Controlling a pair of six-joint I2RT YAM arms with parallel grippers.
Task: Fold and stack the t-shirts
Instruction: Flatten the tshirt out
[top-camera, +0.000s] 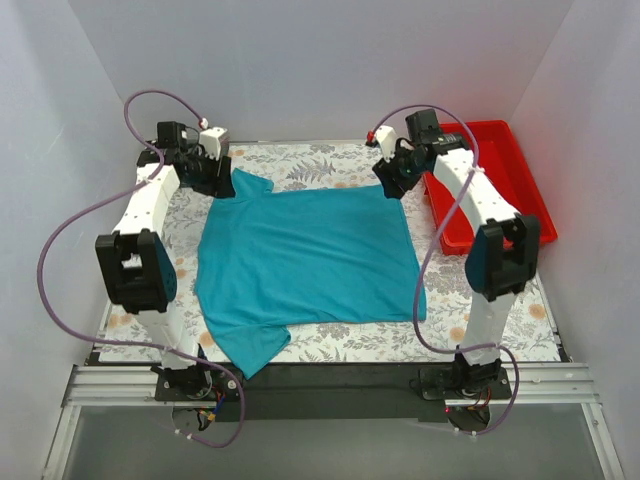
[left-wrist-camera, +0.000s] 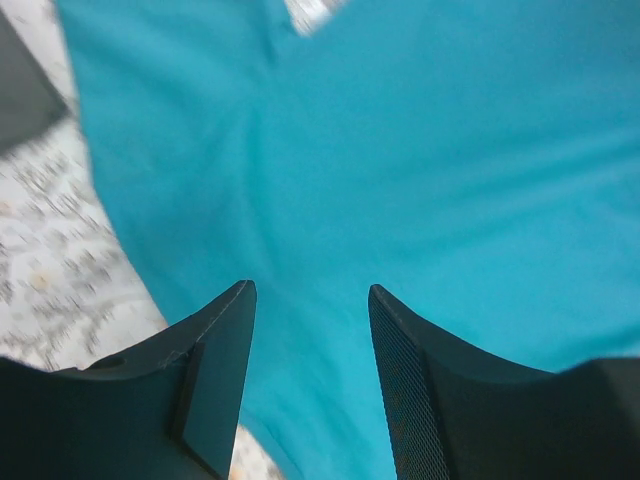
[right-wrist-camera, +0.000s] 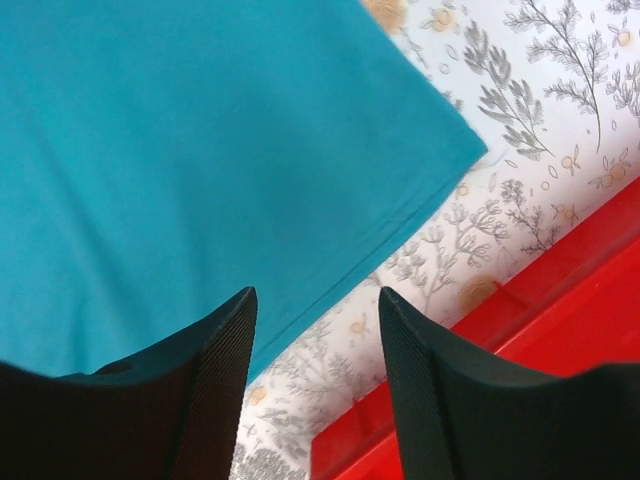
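A teal t-shirt (top-camera: 305, 255) lies spread flat on the floral table cloth, one sleeve at the far left, one at the near left. My left gripper (top-camera: 222, 180) hovers open over the far left sleeve; in the left wrist view it (left-wrist-camera: 310, 292) has only teal cloth (left-wrist-camera: 420, 150) between its jaws. My right gripper (top-camera: 392, 183) hovers open at the shirt's far right corner; in the right wrist view it (right-wrist-camera: 315, 295) stands over the hem edge (right-wrist-camera: 200, 150) and floral cloth. The dark grey shirt shows at the upper left edge of the left wrist view.
A red plastic tray (top-camera: 495, 185) stands at the right side of the table, also in the right wrist view (right-wrist-camera: 560, 340). The floral table cloth (top-camera: 450, 310) shows around the shirt. White walls enclose the back and both sides.
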